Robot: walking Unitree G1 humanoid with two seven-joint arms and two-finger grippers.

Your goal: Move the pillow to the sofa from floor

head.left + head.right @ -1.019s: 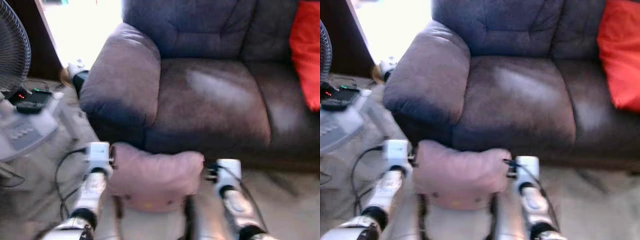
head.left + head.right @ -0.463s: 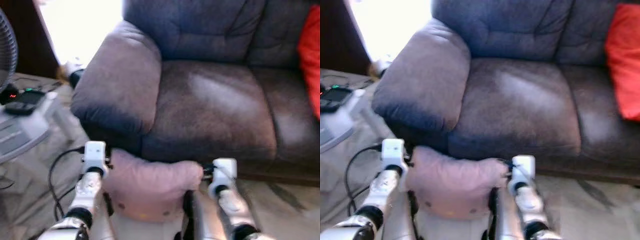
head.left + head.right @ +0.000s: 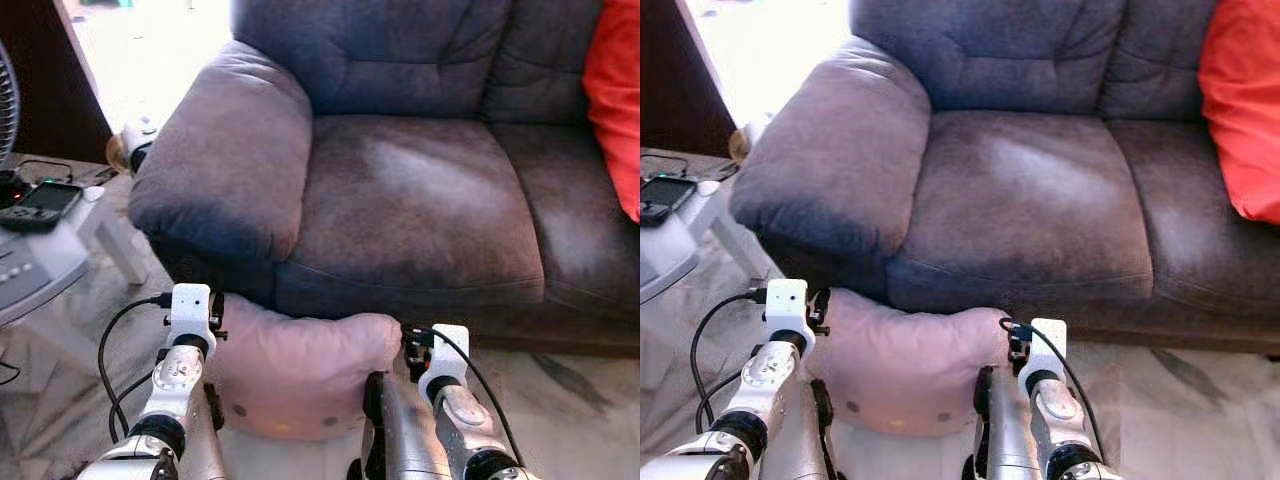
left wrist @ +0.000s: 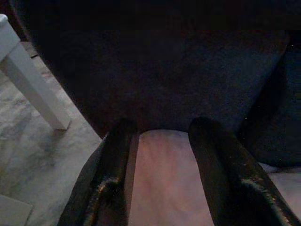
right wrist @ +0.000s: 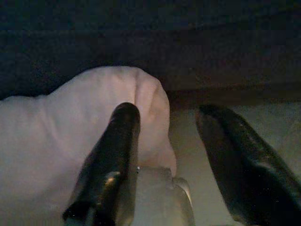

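A pale pink pillow (image 3: 300, 375) hangs low in front of the dark sofa (image 3: 420, 200), just under the seat's front edge, pressed between my two arms. My left gripper (image 4: 162, 129) is at the pillow's left end, its fingers (image 4: 117, 155) apart with pink fabric showing between them. At the right end is my right gripper (image 5: 169, 110), open. One of its fingers (image 5: 117, 136) lies against the pillow and the other is over bare floor.
The sofa's wide armrest (image 3: 225, 160) stands at front left. A red cushion (image 3: 615, 100) leans at the sofa's right end. To my left are a white side table (image 3: 100, 225) carrying a phone (image 3: 35, 200), and black cables (image 3: 115, 350) on the pale floor.
The camera has shifted and the picture has sharpened. The pillow stays clamped between both arms at the sofa's front edge, sitting a little lower in view.
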